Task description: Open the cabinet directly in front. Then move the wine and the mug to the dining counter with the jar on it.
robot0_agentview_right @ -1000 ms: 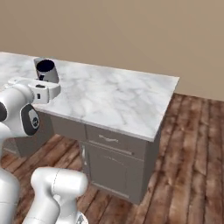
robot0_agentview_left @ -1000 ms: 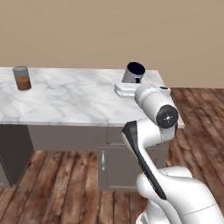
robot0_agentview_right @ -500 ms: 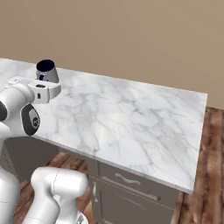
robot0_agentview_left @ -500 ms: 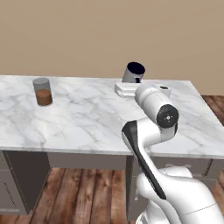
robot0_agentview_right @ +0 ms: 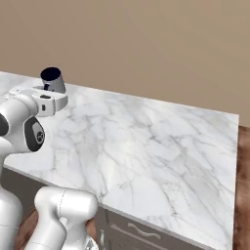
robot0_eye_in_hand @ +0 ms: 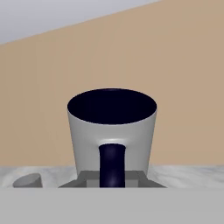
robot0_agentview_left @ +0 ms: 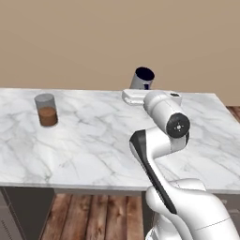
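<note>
My gripper [robot0_agentview_left: 142, 88] is shut on the mug [robot0_agentview_left: 142, 78], a light grey mug with a navy inside, held above the far side of the dining counter [robot0_agentview_left: 103, 140]. From the right, the mug [robot0_agentview_right: 52, 79] rides tilted above the white hand, and my gripper [robot0_agentview_right: 51, 90] sits over the marble top [robot0_agentview_right: 146, 141]. In the hand view the mug [robot0_eye_in_hand: 112, 127] stands upright with its dark handle facing me between the tips of my gripper [robot0_eye_in_hand: 112, 177]. The jar [robot0_agentview_left: 46, 110] with brown contents stands on the counter's left part. The wine and the cabinet are out of view.
A beige wall [robot0_agentview_left: 93, 42] rises behind the counter. Dark drawers [robot0_agentview_right: 141, 232] sit under the marble top, and wooden floor [robot0_agentview_left: 98, 215] lies below its near edge. The counter's right end [robot0_agentview_right: 234, 161] drops to wooden floor. The jar's lid [robot0_eye_in_hand: 27, 180] shows low left in the hand view.
The whole scene has shifted as the base drove closer to the counter; the jar now sits further right in the left view. The mug stays in my shut gripper.
</note>
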### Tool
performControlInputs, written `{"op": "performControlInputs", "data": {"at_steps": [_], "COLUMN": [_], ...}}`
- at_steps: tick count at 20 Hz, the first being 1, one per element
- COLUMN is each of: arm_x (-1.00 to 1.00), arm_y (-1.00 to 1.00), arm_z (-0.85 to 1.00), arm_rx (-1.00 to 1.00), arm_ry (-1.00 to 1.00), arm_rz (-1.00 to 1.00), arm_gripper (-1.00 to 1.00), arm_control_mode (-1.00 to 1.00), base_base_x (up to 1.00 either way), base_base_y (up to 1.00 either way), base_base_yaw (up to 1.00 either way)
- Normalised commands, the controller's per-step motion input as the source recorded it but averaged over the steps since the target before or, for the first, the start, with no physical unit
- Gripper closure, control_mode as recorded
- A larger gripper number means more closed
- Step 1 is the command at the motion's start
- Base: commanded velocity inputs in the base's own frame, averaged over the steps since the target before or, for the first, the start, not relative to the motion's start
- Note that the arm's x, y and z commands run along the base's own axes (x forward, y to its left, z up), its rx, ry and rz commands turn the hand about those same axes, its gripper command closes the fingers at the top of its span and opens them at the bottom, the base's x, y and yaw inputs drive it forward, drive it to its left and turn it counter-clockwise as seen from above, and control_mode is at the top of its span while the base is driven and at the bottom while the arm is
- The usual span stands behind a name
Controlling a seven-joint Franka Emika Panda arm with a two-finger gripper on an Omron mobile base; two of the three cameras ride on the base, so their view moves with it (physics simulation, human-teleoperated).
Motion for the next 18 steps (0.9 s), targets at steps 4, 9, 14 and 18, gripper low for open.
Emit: {"op": "performControlInputs", "data": {"at_steps": [4, 9, 14, 18], "arm_x": [0.00, 0.24, 0.20, 0.04], "arm_y": [0.00, 0.00, 0.06, 0.03], "arm_z": [0.00, -0.03, -0.29, -0.24], "arm_rx": [0.00, -0.08, -0.22, -0.06], "arm_ry": [0.00, 0.36, 0.61, 0.23], "arm_rz": [0.00, 0.29, 0.44, 0.30], "arm_gripper": [1.00, 1.00, 1.00, 1.00], "arm_control_mode": [1.00, -1.00, -1.00, -1.00], "base_base_x": [0.76, 0.06, 0.00, 0.00], "base_base_y": [0.08, 0.01, 0.00, 0.00], "base_base_yaw": [0.01, 0.03, 0.00, 0.00]}}
